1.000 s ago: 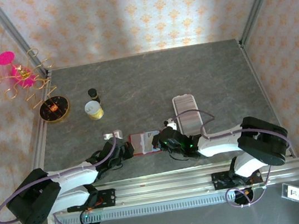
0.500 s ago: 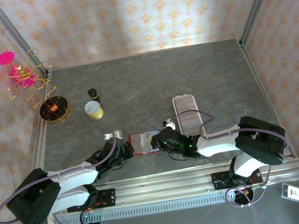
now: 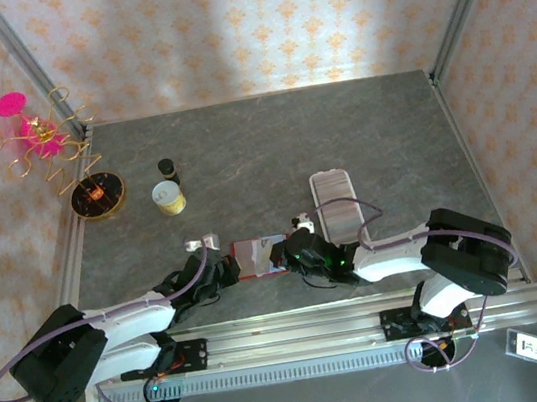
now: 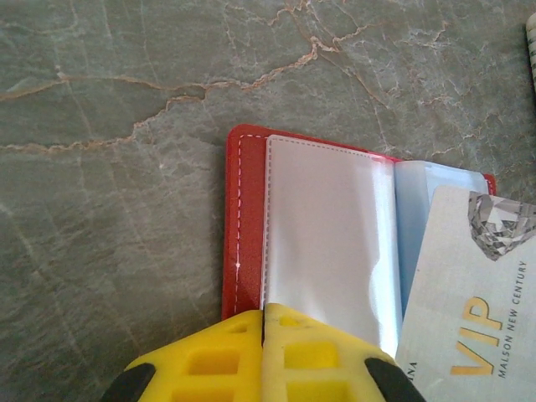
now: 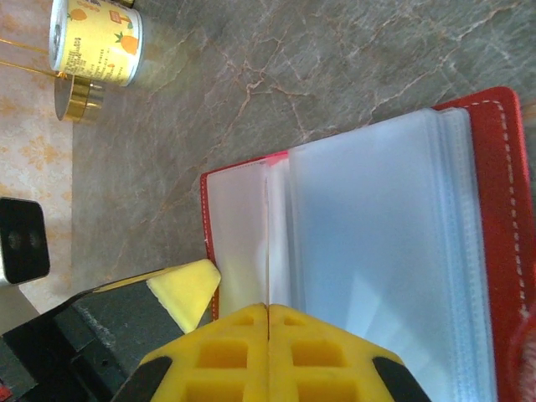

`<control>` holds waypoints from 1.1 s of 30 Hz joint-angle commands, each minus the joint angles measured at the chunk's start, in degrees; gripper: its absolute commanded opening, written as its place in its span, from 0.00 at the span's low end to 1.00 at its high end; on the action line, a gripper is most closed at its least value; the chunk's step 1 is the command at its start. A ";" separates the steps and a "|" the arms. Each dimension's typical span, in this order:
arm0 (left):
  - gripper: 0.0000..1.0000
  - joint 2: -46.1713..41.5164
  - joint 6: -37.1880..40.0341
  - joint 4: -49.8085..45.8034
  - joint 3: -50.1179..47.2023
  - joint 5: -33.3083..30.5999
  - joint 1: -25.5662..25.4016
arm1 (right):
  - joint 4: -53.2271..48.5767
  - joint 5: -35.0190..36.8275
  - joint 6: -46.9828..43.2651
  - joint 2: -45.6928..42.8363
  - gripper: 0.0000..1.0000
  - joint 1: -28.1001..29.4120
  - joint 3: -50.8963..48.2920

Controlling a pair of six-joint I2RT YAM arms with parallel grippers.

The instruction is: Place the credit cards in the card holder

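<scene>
The card holder (image 3: 253, 255) lies open on the table between my two arms, red with clear sleeves (image 4: 327, 243) fanned inside (image 5: 394, 251). My left gripper (image 4: 264, 316) is shut, and its tips rest on the holder's near edge where the red cover meets the first sleeve (image 3: 226, 268). My right gripper (image 5: 268, 308) is shut on a pale credit card marked VIP (image 4: 469, 293), which I see edge-on as a thin line (image 5: 268, 243) between the sleeves (image 3: 289, 252). The card slants over the holder's right half.
A small yellow-labelled can (image 3: 168, 198) and a dark bottle (image 3: 167, 167) stand at the back left beside a gold wire stand (image 3: 96, 194). A ribbed white object (image 3: 335, 201) lies just behind my right arm. Metal frame posts edge the table.
My right gripper has edged slightly left with the card. The left arm and the card holder have stayed put.
</scene>
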 commanded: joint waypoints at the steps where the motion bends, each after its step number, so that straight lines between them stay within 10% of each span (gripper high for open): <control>1: 0.06 -0.61 -0.82 -3.50 -1.36 0.06 -0.31 | 0.61 0.92 0.52 0.51 0.00 0.20 -0.93; 33: 0.06 -0.65 -0.85 -3.40 -1.32 0.06 -0.31 | 2.08 2.34 0.21 0.43 0.00 0.26 -1.54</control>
